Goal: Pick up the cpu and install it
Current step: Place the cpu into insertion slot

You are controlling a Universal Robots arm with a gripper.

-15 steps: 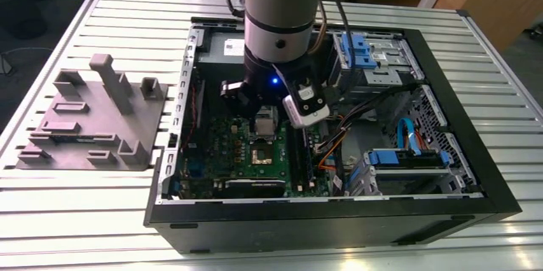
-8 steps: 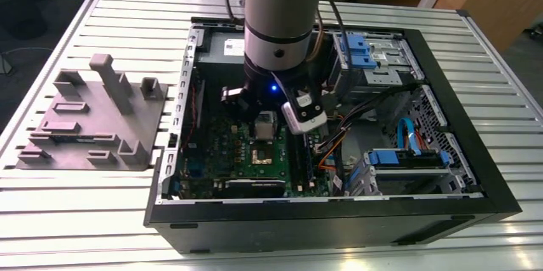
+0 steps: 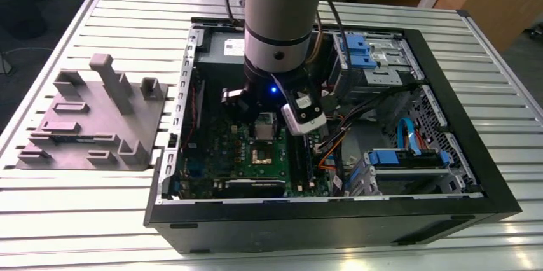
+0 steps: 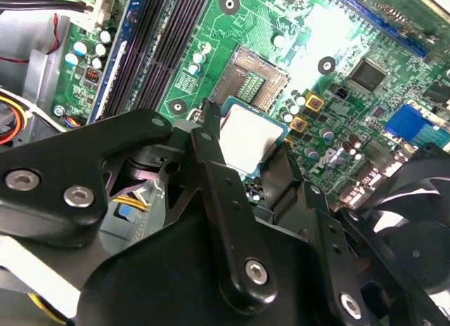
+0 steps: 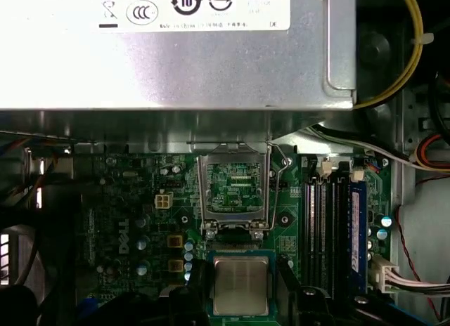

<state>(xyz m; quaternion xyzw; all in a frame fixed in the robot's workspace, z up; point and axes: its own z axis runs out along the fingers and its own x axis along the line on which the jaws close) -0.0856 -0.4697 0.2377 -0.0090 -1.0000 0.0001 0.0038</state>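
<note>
Claw (image 4: pixel 244 145): shut on the chip (image 4: pixel 252 131), gripped at two opposite edges | chip held flat over the green board (image 4: pixel 246 20), beside the bare socket (image 4: pixel 249 83) | pickup judged done, seating in socket not yet done

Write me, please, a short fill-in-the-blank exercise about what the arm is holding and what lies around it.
1. The gripper holds the ___ between its fingers.
2. The circuit board below it is ___ in colour.
3. The socket on the board is ___: no chip sits in it.
4. The grey stand sits to the exterior view's ___ of the computer case.
Missing words: cpu; green; empty; left.
</note>
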